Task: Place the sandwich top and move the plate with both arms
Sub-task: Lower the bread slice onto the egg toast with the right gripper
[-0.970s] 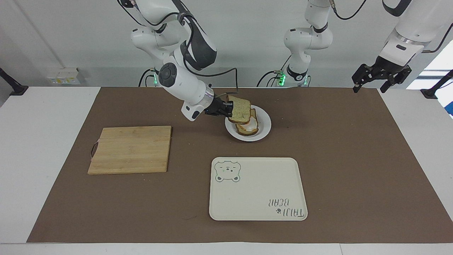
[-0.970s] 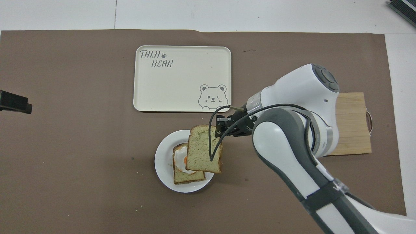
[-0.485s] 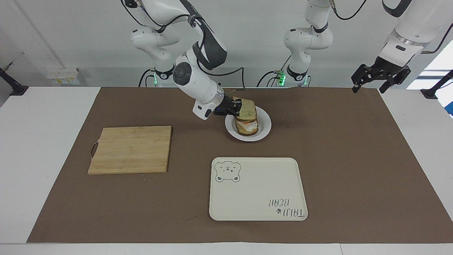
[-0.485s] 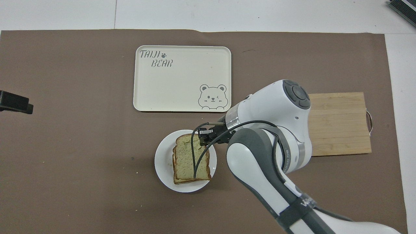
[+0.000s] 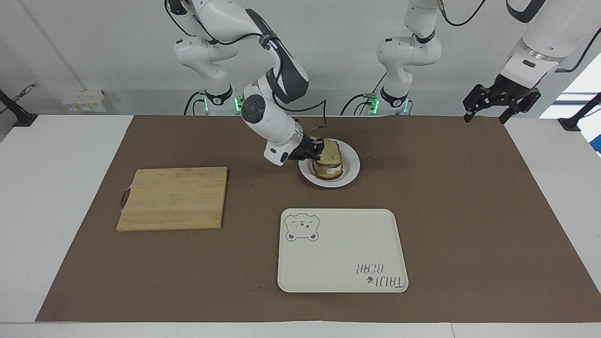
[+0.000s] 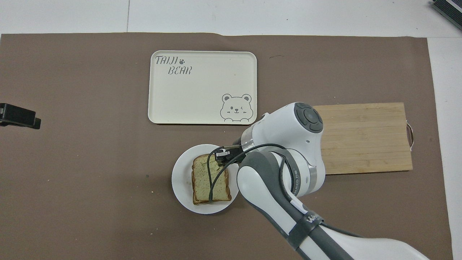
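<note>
Right gripper: jaws clenched on the sandwich top, at its edge.
Sandwich top: lying on the egg toast, on the plate.
Left gripper: jaws released, waiting high over the surface's left-arm end.
Tray: farther from robots than plate.

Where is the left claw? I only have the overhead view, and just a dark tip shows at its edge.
Observer: The left claw hangs open and empty, high over the left arm's end of the table.
Operator: Anything under the sandwich top?
Observer: Yes. From the side, a white egg layer shows between the sandwich top and a lower slice on the plate.
Operator: Is the top down?
Observer: It appears to lie on the stack, with the right claw shut on its edge.
</note>
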Robot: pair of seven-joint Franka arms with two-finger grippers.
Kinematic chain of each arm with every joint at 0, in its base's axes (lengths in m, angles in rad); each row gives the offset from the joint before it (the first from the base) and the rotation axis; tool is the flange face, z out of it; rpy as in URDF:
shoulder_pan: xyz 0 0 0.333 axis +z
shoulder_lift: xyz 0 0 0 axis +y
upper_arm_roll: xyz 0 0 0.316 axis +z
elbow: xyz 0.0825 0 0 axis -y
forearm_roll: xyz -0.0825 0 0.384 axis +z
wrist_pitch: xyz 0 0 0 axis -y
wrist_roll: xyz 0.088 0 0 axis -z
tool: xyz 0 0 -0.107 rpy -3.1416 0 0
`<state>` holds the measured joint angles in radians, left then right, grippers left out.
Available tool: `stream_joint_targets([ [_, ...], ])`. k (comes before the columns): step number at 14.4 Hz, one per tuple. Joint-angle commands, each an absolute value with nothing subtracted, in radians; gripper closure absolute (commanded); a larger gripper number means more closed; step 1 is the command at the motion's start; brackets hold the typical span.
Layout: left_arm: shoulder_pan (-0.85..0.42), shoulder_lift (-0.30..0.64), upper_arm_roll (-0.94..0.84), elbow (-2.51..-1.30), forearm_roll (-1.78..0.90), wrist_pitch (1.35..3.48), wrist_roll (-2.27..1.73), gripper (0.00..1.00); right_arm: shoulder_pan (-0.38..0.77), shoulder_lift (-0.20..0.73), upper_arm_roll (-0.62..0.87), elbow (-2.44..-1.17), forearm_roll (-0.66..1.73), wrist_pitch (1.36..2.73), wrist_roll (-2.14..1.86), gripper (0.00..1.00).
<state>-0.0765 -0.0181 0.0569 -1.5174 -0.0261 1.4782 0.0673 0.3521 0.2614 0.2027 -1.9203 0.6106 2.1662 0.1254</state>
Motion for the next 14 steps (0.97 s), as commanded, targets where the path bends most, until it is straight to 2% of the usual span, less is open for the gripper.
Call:
stream_joint_targets([
  [1,-0.078,-0.052,0.063,-1.557,-0.038,1.473,0.110,0.00,0.373,0.275,0.203,-1.936,0.641,2.204,0.092,1.00],
  [6,-0.083,-0.072,0.061,-1.594,-0.029,1.476,0.156,0.00,0.374,0.351,0.204,-1.922,0.643,2.314,0.086,1.00],
  [11,-0.078,-0.095,0.061,-1.667,-0.041,1.502,0.152,0.00,0.376,0.356,0.204,-1.916,0.646,2.327,0.090,1.00],
  [12,-0.078,-0.103,0.063,-1.696,-0.058,1.523,0.152,0.00,0.374,0.356,0.203,-1.916,0.646,2.326,0.092,0.82],
  [13,-0.078,-0.112,0.063,-1.732,-0.092,1.548,0.152,0.00,0.376,0.354,0.204,-1.916,0.644,2.327,0.089,0.17],
  [14,-0.077,-0.123,0.063,-1.770,-0.122,1.571,0.152,0.00,0.385,0.354,0.204,-1.914,0.644,2.327,0.084,0.00],
])
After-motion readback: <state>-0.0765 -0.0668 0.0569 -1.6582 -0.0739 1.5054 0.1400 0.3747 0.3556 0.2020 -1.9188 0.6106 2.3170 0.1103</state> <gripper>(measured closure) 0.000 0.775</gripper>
